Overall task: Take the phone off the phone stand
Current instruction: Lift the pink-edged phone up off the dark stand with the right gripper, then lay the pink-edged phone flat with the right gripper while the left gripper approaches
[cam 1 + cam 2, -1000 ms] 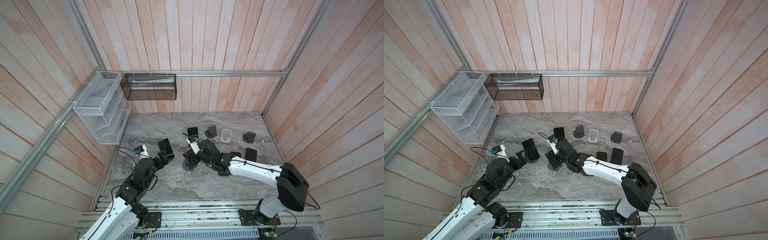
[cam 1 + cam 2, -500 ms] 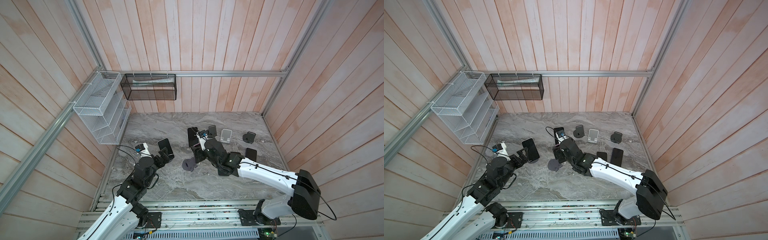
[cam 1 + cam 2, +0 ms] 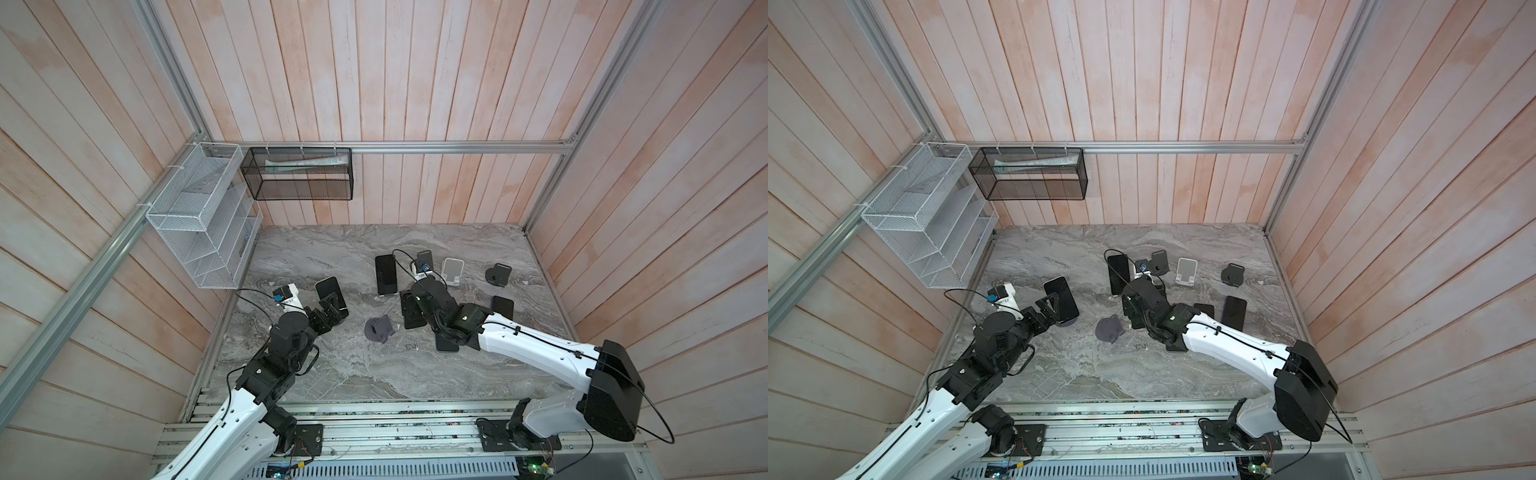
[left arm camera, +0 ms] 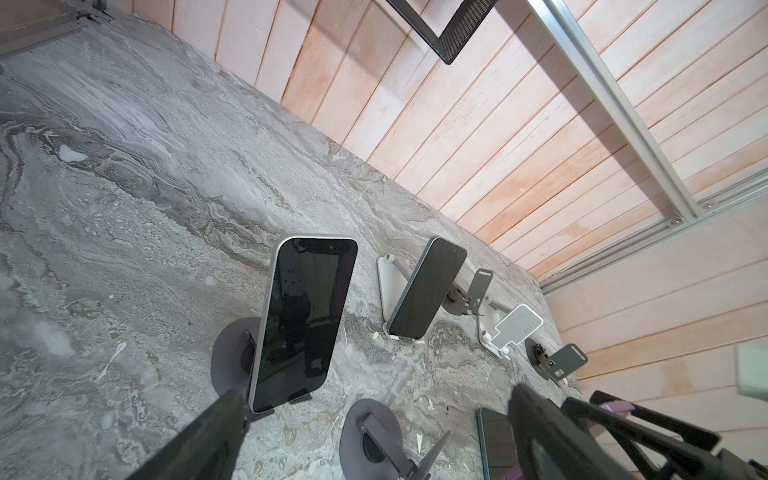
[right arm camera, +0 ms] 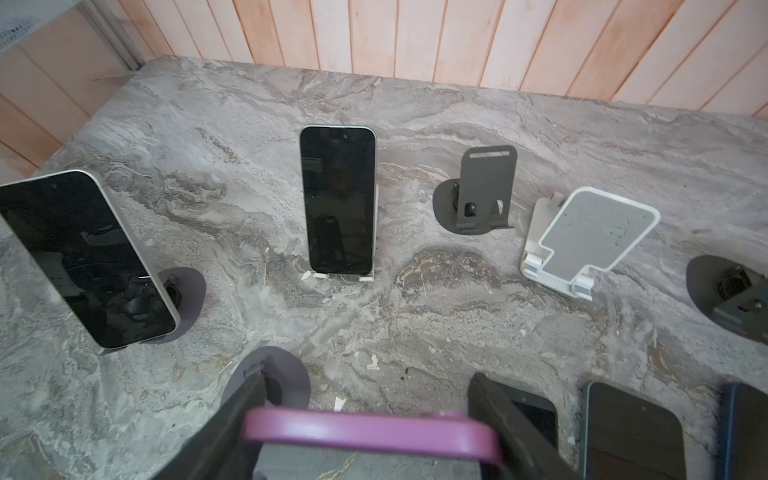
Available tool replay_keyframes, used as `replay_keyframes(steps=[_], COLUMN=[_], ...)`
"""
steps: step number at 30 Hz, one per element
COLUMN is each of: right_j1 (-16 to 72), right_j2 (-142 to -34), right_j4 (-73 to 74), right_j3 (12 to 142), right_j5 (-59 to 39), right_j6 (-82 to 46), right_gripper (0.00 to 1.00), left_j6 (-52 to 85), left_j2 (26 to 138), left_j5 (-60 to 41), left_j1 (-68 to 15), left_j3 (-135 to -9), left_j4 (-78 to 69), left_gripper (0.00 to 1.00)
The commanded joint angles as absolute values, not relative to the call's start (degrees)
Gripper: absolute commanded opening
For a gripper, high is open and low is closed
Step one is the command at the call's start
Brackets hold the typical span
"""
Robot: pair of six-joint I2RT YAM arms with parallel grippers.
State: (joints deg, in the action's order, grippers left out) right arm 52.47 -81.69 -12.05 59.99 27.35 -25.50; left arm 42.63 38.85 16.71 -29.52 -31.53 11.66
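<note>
Right hand [image 5: 368, 399] grasps the purple-cased phone [image 5: 374, 434] across its width, held off the empty stand [image 5: 286, 374] just beside it, likely to clear its lip. Left hand [image 4: 376, 395] is spread open near a second phone [image 4: 303, 320], probably readied.

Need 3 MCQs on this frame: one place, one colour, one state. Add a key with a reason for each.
1. The standing phone nearest the left gripper rests:
A flat on the table
B on a dark round stand
C on a white stand

2. The held phone in the right gripper has a rim that is:
A green
B white
C purple

3. The left gripper is:
A open, gripping nothing
B shut on a phone
C shut on a stand

Key:
1 B: the dark round stand shows behind it in the left wrist view.
2 C: the rim between the fingers is purple in the right wrist view.
3 A: its fingers stand wide apart and grip nothing.
</note>
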Motion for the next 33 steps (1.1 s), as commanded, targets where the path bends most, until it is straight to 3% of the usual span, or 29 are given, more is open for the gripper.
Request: replay_keyframes(steps=[1, 33], right_j1=[52.1, 44.6], right_j2=[-82.6, -102.3], right_j4=[-14.9, -17.5], right_j3=[61.8, 66.7], right_j5=[27.9, 16.9], right_j6=[-29.5, -33.5], right_gripper=[0.60, 0.59], left_j6=[41.5, 42.0], left_j2=[39.0, 43.4], left_j5=[15.4, 3.4], left_j1=[-29.3, -29.3], left_j3=[-32.3, -31.0], left_j4=[9.9, 5.0], left_gripper=[1.00, 1.00])
